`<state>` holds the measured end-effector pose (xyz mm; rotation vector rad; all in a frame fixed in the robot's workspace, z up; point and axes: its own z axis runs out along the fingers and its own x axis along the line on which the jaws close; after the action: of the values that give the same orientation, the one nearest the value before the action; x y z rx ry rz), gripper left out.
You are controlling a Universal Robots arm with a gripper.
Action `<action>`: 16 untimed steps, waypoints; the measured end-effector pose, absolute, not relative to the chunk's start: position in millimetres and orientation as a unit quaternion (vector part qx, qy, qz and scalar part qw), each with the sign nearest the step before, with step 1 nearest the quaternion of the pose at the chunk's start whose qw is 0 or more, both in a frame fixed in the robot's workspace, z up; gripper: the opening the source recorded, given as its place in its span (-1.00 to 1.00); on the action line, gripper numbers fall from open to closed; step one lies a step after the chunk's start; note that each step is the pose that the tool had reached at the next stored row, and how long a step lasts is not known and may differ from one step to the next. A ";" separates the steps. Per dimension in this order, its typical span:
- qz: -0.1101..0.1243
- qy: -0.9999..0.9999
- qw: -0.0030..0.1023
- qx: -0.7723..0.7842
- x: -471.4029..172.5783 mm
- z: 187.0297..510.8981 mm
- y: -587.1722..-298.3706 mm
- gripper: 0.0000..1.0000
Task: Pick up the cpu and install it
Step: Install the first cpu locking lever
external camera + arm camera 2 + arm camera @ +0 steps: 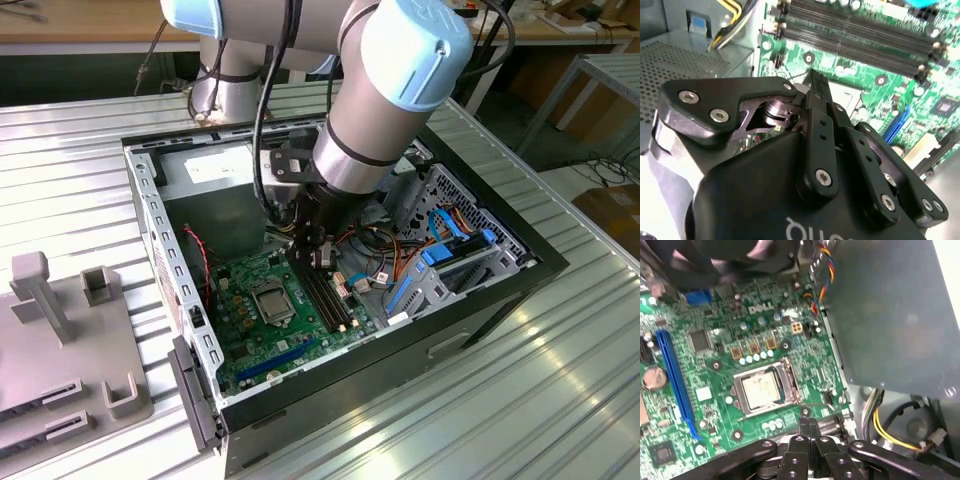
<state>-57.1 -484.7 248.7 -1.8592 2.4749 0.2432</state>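
1. The ribbed metal table (560,400) carried an open computer case (480,310) near its middle, with a grey fixture block (60,350) toward the exterior view's left edge of the table.
2. The robot arm (390,90) reached down into the case from above, its wrist over the board's far side by the memory slots (325,295).
3. The green motherboard (250,320) lay flat on the case floor; a blue expansion slot (675,380) ran along one side, and the cable bundle (400,265) sat toward the drive-bay end of the case.
4. The socket frame (765,390) sat about mid-board, its lid closed around the chip.
5. The cpu (761,388) lay flat inside that frame, pale metal top up, appearing level with the socket; in the exterior view it showed as a grey square (272,301).
6. The gripper (807,425) hovered just beside the socket, on the memory-slot side, not touching the chip. Its fingers (817,92) looked pressed together with nothing between them.
7. Handling judgement: the chip is likely light, stiff and thin, with a smooth, slippery top and a fragile contact underside. It is best taken by two opposite side edges, kept level, with gentle squeeze only; any tilt or drag risks the socket contacts.
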 end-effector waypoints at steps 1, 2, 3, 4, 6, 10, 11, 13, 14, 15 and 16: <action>0.078 0.795 0.018 -0.601 -54.6 248.4 -484.5 -0.74; 0.078 0.792 0.018 -0.605 -54.1 248.4 -484.6 -0.74; 0.079 0.787 0.017 -0.612 -53.9 248.3 -484.5 -0.74; 0.079 0.780 0.016 -0.621 -53.8 248.4 -484.5 -0.74; 0.079 0.762 0.014 -0.642 -53.5 248.3 -484.5 -0.74; 0.079 0.752 0.013 -0.655 -53.2 248.2 -480.3 -0.74; 0.079 0.752 0.013 -0.655 -53.0 248.2 -478.7 -0.74; 0.079 0.751 0.013 -0.655 -51.9 248.1 -476.3 -0.74; 0.079 0.751 0.012 -0.656 -51.6 248.2 -475.5 -0.74; 0.080 0.750 0.012 -0.657 -51.2 248.1 -474.4 -0.74; 0.079 0.748 0.012 -0.658 -50.7 248.1 -472.2 -0.74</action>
<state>-50.7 -472.2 248.1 -2.0524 2.3334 0.2472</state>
